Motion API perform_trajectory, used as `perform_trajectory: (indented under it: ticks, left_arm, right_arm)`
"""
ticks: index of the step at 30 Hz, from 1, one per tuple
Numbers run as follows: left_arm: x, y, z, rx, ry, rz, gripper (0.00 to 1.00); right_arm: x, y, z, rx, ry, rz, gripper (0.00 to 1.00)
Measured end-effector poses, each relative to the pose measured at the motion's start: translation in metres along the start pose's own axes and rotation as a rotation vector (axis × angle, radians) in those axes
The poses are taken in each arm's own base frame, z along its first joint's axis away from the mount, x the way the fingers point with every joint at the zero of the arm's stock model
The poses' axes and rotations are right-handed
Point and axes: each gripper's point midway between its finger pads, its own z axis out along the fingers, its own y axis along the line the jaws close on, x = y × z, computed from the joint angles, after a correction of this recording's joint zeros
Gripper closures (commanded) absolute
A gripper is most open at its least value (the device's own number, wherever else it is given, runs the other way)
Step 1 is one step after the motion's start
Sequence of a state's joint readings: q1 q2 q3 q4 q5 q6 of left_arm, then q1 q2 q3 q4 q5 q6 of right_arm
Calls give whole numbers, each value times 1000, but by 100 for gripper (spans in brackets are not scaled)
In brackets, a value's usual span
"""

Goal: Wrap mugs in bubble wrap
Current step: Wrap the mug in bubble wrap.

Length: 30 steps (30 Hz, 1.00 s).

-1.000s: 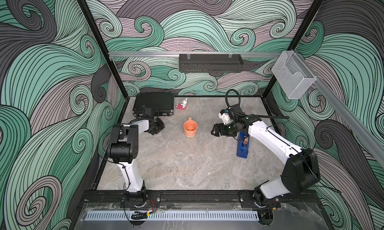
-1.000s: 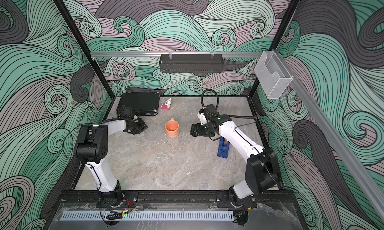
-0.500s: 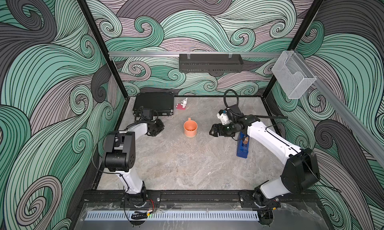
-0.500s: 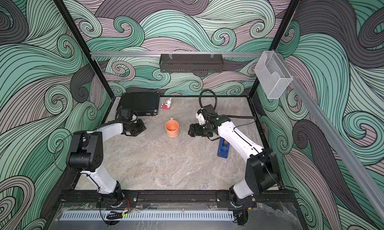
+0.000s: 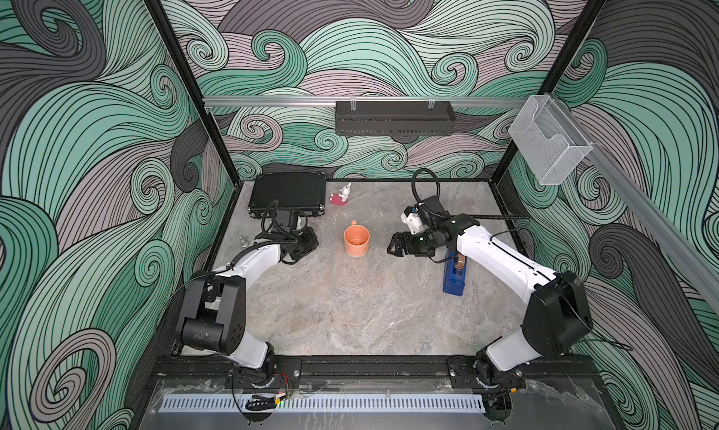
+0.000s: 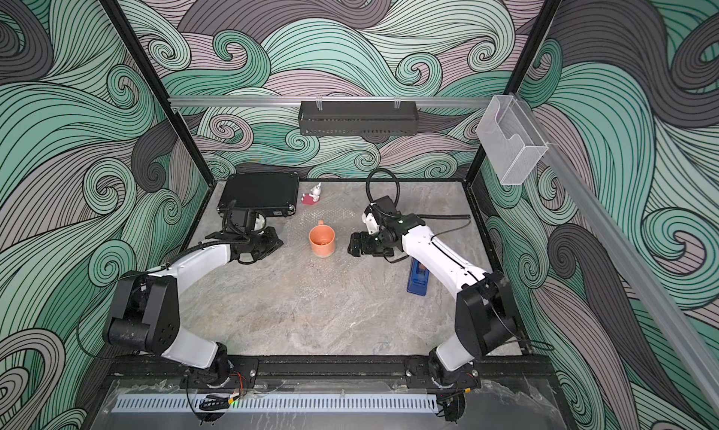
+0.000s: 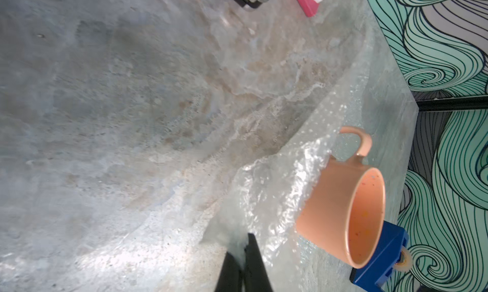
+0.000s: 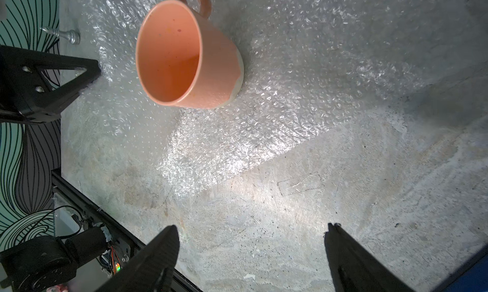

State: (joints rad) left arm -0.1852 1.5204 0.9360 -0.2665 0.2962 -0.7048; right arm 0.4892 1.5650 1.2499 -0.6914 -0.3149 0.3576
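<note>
Left wrist view: the left gripper (image 7: 241, 247) has its black jaws pinched shut on a raised edge of the thin transparent bubble wrap sheet (image 7: 274, 187). Upright on that sheet stands the orange ceramic mug (image 7: 340, 214). Beyond it, the right gripper (image 8: 252, 228) hangs wide open over the grey marbled tabletop (image 8: 369, 211).

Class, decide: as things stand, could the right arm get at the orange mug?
Probably yes. The right gripper stands open, facing the mug, with only flat bubble wrap and bare table between them; nothing stands in its path.
</note>
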Motion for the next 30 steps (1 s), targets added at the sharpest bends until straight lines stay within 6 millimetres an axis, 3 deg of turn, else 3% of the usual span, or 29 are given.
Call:
perform_trajectory:
  ticks: [8,15,25,27,30]
  left_arm:
    - [-16,-60,-18,79,-39,105,100]
    - [3,-103,-14,130,2,200,100]
    - [52,-118,18,116,115,290,100]
    - [57,-117,22,110,126,301,94]
    - [59,-117,25,107,132,312,78]
  right_arm:
    - [-22,5,8,-4,-11,28,11]
    - [-38,10,10,-10,-28,62,12]
    - [-71,26,9,-67,-73,108,18]
    - [-76,30,14,-87,-71,120,19]
    - [-83,35,21,-120,-63,139,22]
